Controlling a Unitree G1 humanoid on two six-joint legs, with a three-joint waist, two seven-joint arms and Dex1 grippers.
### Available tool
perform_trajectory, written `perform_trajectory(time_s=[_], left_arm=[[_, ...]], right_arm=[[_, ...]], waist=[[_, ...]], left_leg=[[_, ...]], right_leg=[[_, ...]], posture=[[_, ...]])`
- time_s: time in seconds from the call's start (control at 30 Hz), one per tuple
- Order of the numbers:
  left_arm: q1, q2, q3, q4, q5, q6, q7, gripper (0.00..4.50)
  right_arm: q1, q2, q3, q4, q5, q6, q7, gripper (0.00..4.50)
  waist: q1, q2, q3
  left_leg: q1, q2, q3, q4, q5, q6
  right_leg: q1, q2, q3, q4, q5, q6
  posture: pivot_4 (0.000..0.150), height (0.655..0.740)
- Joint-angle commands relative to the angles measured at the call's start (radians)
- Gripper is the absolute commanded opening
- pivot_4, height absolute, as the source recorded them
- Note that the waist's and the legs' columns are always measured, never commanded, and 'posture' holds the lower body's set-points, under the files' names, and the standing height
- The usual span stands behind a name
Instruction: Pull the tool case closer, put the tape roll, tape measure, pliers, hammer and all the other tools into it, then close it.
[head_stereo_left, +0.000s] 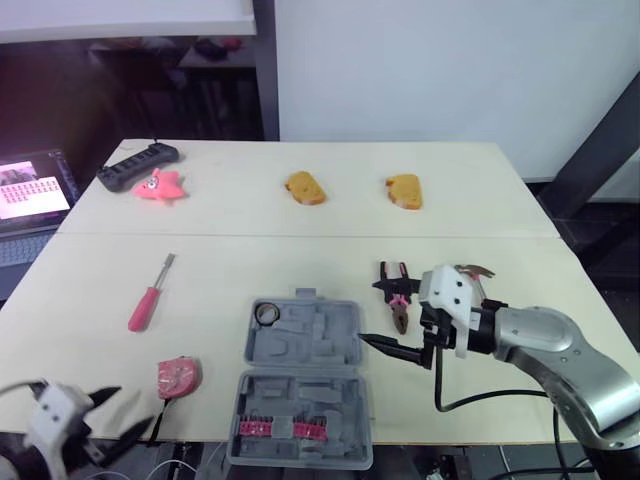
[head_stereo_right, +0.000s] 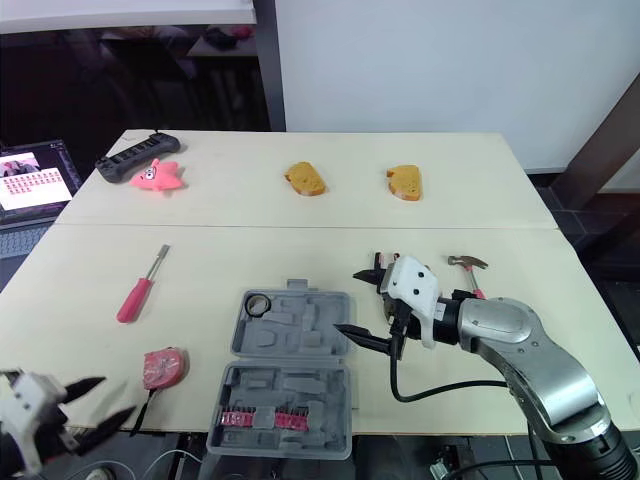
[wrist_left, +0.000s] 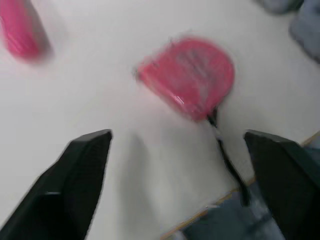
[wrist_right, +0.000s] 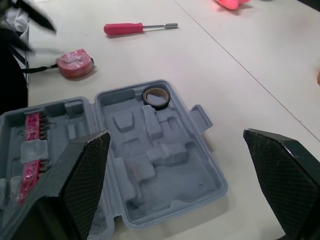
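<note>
Lowest at the bottom left, my left gripper (head_stereo_left: 132, 408) hangs by the table's (head_stereo_left: 230, 260) bottom edge, its two black fingers spread apart and holding nothing. Just up and right of it lies the red tape measure (head_stereo_left: 177, 377). At bottom centre the grey tool case (head_stereo_left: 340, 335) lies open, with the tape roll (head_stereo_left: 267, 313) in the upper-left pocket of its upper half and a row of red bits (head_stereo_left: 280, 428) in its lower half. My right gripper (wrist_right: 175, 134) hovers at the case's right edge, fingers wide apart, empty. Above it lie the pliers (head_stereo_left: 397, 290) and hammer (head_stereo_left: 475, 272). A red-handled screwdriver (head_stereo_left: 148, 300) lies at centre left, well apart from the case.
</note>
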Motion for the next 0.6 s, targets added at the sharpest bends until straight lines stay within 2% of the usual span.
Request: perform_trajectory(time_s=[0.03, 0.13, 0.27, 0.37, 0.6], left_arm=[[-0.090, 0.105, -0.014, 0.065, -0.040, 0.024, -0.187, 4.47], [-0.286, 0.198, -0.142, 0.218, 0.025, -0.006, -0.333, 4.47], [-0.506, 0.197, -0.294, 0.360, 0.117, -0.040, -0.392, 4.47], [-0.564, 0.184, -0.365, 0.387, 0.180, -0.069, -0.386, 4.47], [-0.533, 0.181, -0.414, 0.326, 0.237, -0.126, -0.365, 4.47]], right_arm=[[0.001, -0.003, -0.034, -0.045, 0.015, 0.002, -0.016, 4.50], [0.009, 0.005, -0.036, -0.057, 0.013, 0.007, -0.035, 4.50], [0.026, 0.006, -0.043, -0.078, 0.010, 0.016, -0.060, 4.50], [0.042, 0.005, -0.050, -0.102, 0.010, 0.026, -0.081, 4.50], [0.080, 0.004, -0.065, -0.141, 0.008, 0.045, -0.123, 4.50]], waist=[[-0.005, 0.001, 0.001], [-0.009, 0.002, 0.001], [-0.012, 0.003, 0.002], [-0.027, 0.003, 0.002], [-0.034, 0.003, 0.003]], left_leg=[[0.000, 0.000, 0.000, 0.000, 0.000, 0.000], [0.000, 0.000, 0.001, -0.001, 0.000, 0.000], [-0.001, 0.000, 0.000, -0.002, 0.000, 0.000], [-0.001, 0.000, 0.001, -0.002, 0.000, 0.000], [-0.001, 0.001, 0.000, -0.003, -0.001, 0.001]], right_leg=[[0.000, 0.000, 0.000, 0.000, 0.000, 0.000], [-0.001, 0.000, 0.000, 0.000, 0.000, 0.000], [-0.002, 0.001, 0.000, 0.001, 0.000, 0.000], [-0.002, 0.001, 0.000, 0.001, 0.002, 0.003], [-0.003, 0.001, 0.000, 0.002, 0.002, 0.005]], posture=[[0.150, 0.7400], [0.150, 0.7400], [0.150, 0.7400], [0.150, 0.7400], [0.150, 0.7400]])
